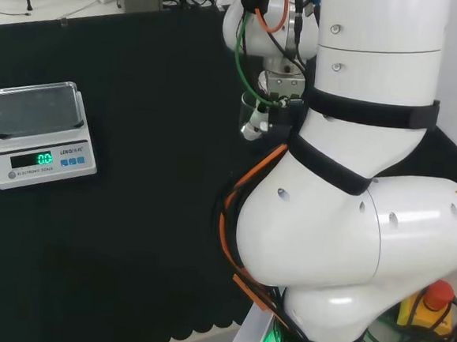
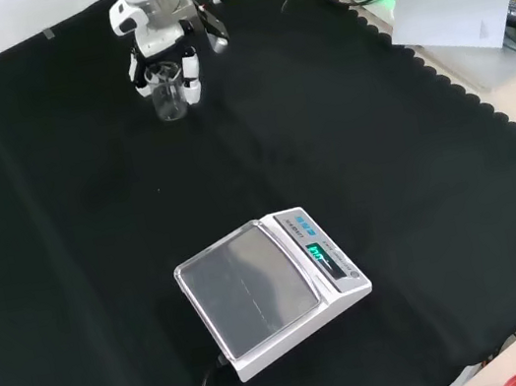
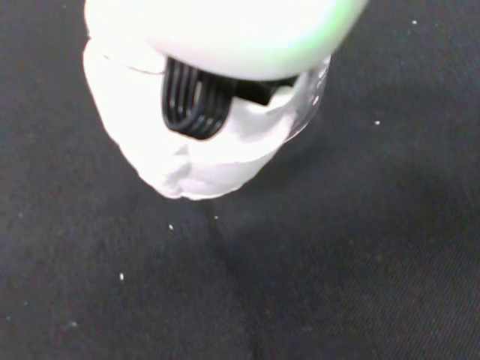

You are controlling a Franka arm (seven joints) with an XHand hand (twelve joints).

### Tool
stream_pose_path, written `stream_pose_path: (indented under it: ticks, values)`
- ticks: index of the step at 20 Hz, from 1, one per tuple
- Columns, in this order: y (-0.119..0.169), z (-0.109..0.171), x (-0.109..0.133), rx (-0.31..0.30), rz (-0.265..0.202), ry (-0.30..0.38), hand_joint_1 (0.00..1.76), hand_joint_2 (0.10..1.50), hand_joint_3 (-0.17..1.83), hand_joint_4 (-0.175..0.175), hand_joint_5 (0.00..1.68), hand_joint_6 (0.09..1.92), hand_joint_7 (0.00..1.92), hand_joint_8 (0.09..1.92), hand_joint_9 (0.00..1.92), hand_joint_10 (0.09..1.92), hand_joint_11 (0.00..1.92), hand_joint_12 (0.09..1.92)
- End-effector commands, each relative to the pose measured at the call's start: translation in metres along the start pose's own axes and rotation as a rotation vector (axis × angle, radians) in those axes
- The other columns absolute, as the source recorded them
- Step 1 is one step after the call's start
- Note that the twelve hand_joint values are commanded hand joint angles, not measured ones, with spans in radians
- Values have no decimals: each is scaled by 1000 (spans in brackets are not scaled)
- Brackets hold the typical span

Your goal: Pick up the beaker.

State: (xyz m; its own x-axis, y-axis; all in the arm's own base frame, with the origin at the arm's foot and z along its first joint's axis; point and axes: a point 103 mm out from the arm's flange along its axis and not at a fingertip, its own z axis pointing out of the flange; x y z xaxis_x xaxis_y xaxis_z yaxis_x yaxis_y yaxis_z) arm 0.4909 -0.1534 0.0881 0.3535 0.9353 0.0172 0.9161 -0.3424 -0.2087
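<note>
A small clear beaker [image 2: 167, 97] stands upright at the far end of the black cloth in the front view. The black and white hand [image 2: 160, 32] reaches down onto it from above. Its white fingers [image 2: 191, 83] are curled down on both sides of the glass and enclose it. In the head view the beaker [image 1: 247, 109] shows just left of the arm's white links, and a fingertip [image 1: 253, 131] lies against its lower wall. In the wrist view a blurred white finger [image 3: 187, 142] covers most of the beaker [image 3: 311, 90]. I cannot tell whether the beaker's base touches the cloth.
A white electronic scale [image 2: 273, 290] with a clear cover and a lit green display sits on the near part of the cloth in the front view, and at the left in the head view [image 1: 41, 136]. The arm's large white links [image 1: 352, 212] stand at the right of the head view.
</note>
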Motion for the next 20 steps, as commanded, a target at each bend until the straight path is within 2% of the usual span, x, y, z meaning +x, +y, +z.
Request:
stream_pose_path:
  ticks: [1,8,11,15,20]
  values:
    - [-4,-30,12,-30,-23,-8,1188,677,629,-108,1241,708,1138,988,1415,527,1542,653]
    - [-16,-81,45,-76,-87,-30,1187,673,638,-102,1242,710,1144,992,1420,528,1542,654]
    - [-18,-102,69,-87,-132,-51,1186,671,642,-99,1243,710,1147,993,1422,529,1542,655]
    - [-23,-126,120,-113,-196,-59,1185,669,645,-97,1243,711,1151,994,1425,530,1543,655]
    - [-36,-138,204,-120,-288,-69,1185,667,647,-94,1244,711,1155,995,1428,531,1543,655]
